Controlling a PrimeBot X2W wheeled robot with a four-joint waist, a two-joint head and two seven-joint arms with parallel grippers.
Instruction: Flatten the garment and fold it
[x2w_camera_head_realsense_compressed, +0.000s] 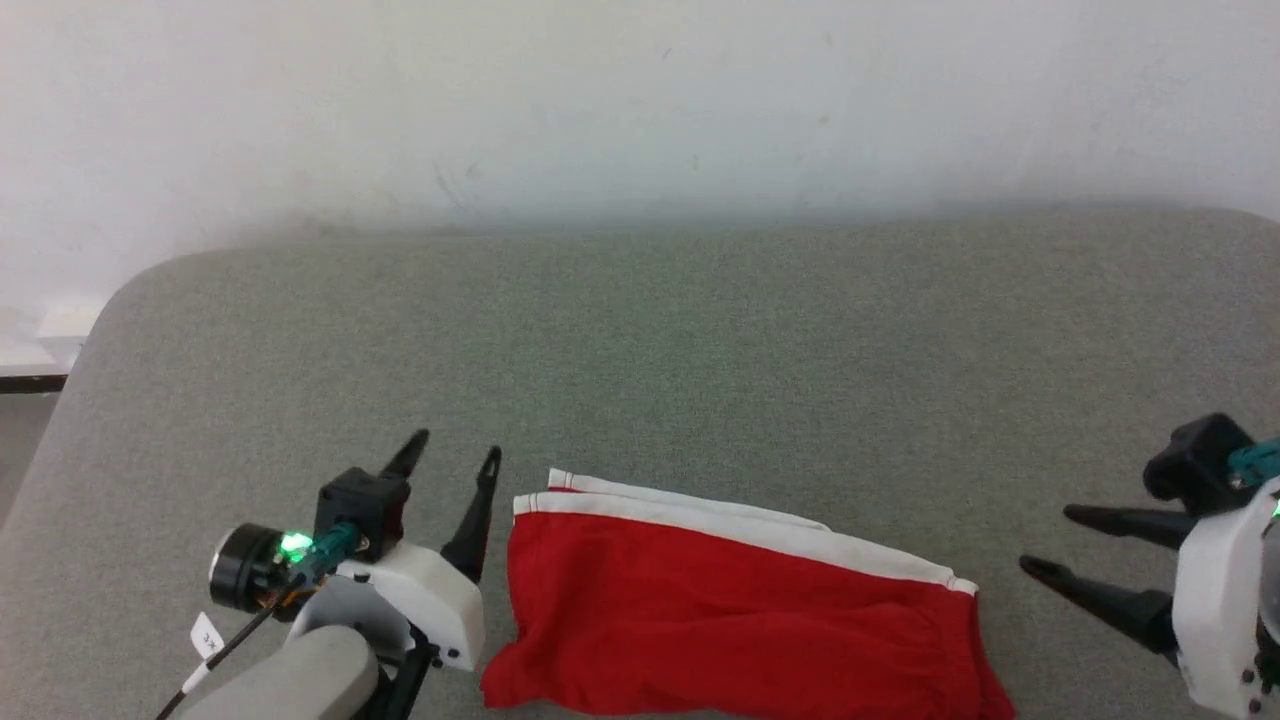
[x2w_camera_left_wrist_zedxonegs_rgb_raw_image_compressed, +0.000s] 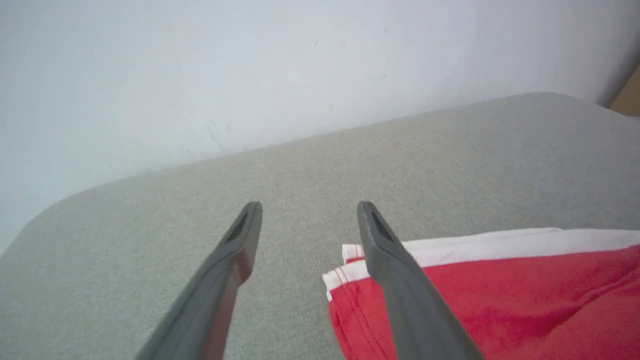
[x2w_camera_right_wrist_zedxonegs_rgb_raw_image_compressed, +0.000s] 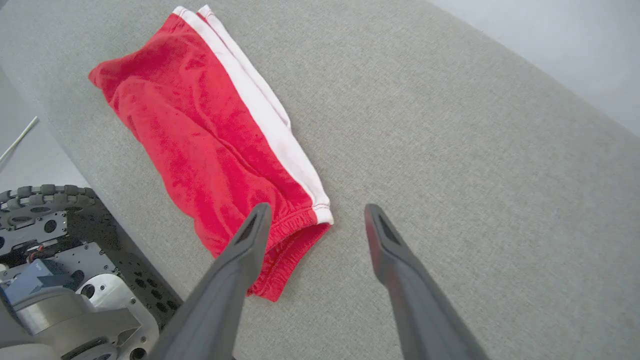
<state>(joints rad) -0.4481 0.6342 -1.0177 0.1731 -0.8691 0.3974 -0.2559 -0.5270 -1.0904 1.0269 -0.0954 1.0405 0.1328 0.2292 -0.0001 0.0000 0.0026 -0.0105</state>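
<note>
2 open grippers flank the garment (x2w_camera_head_realsense_compressed: 730, 610), which lies on the grey table (x2w_camera_head_realsense_compressed: 700, 330) with its long axis running left to right and its white band along the side away from the robot. The left gripper (x2w_camera_head_realsense_compressed: 456, 447) hangs just beside the garment's left end, fingers spread and empty, pointing away from the robot. The right gripper (x2w_camera_head_realsense_compressed: 1047, 538) is apart from the garment's right end, with a strip of bare table between, its fingers likewise spread and empty but aimed sideways at the garment. The left arm is therefore the nearer, and I judge its reach to the left corner short, while the right arm must first close a gap. In the left wrist view, 2 white-trimmed layers lie stacked at the garment's left corner and 1 finger crosses that corner; whether it touches the cloth I cannot tell. The right wrist view gives the garment's near long side, which the head view cuts off, a gathered red hem at its right end, and the robot's base (x2w_camera_right_wrist_zedxonegs_rgb_raw_image_compressed: 50, 250) beyond that near side.
</note>
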